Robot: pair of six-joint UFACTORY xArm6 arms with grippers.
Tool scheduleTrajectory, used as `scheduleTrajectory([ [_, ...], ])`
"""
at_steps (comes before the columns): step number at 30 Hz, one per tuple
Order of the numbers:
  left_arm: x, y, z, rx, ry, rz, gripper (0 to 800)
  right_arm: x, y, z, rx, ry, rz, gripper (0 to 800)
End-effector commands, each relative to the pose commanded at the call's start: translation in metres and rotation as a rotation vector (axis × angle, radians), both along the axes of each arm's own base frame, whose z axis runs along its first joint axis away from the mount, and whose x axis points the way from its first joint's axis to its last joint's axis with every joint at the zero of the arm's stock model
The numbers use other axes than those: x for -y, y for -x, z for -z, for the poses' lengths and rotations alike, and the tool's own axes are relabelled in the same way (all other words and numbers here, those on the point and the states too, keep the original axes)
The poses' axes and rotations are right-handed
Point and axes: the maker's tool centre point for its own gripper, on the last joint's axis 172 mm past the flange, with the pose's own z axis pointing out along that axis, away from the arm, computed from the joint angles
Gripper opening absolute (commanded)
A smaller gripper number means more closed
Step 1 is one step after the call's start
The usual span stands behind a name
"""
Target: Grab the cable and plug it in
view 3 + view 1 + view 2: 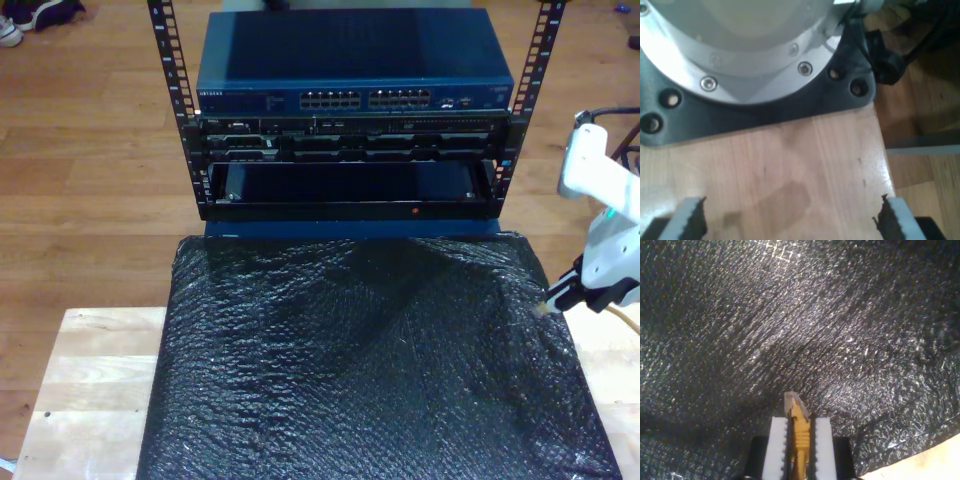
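Black sheet crinkled, glossy, likely plastic; table pale wood.

My second gripper: jaws closed, white serrated pads pressed against both sides of cable, plug tip protruding forward past fingertips. In exterior view, same gripper at exterior view's right edge, white arm above it, angled downward. My first gripper: jaws spread wide apart, nothing between serrated pads.

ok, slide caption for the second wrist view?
My second gripper clamps the cable by its plug above black bubble wrap.
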Motion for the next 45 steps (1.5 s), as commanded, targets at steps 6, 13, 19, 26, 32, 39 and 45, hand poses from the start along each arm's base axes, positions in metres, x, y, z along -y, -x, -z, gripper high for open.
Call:
scheduleTrajectory([
  [6,0.001,-0.001,0.001,0.024,0.010,-0.006,800,-0.002,-0.002,-0.010,0.025,0.001,0.002,0],
  [13,0.007,-0.006,0.003,0.048,0.039,-0.008,800,-0.004,-0.010,-0.023,0.055,-0.001,-0.003,0],
  [19,0.007,-0.006,0.002,0.048,0.041,-0.007,800,-0.005,-0.018,-0.011,0.088,0.015,0.001,0],
  [26,0.007,-0.006,0.002,0.048,0.041,-0.007,800,-0.026,-0.023,0.013,0.138,0.039,-0.035,0],
  [32,0.007,-0.006,0.002,0.048,0.041,-0.007,800,-0.046,-0.033,0.014,0.208,0.055,-0.068,0],
  [39,0.007,-0.006,0.002,0.048,0.041,-0.007,800,-0.042,-0.057,-0.003,0.317,0.076,-0.052,0],
  [45,0.007,-0.006,0.002,0.048,0.041,-0.007,800,-0.059,-0.082,-0.016,0.484,0.186,-0.161,0],
])
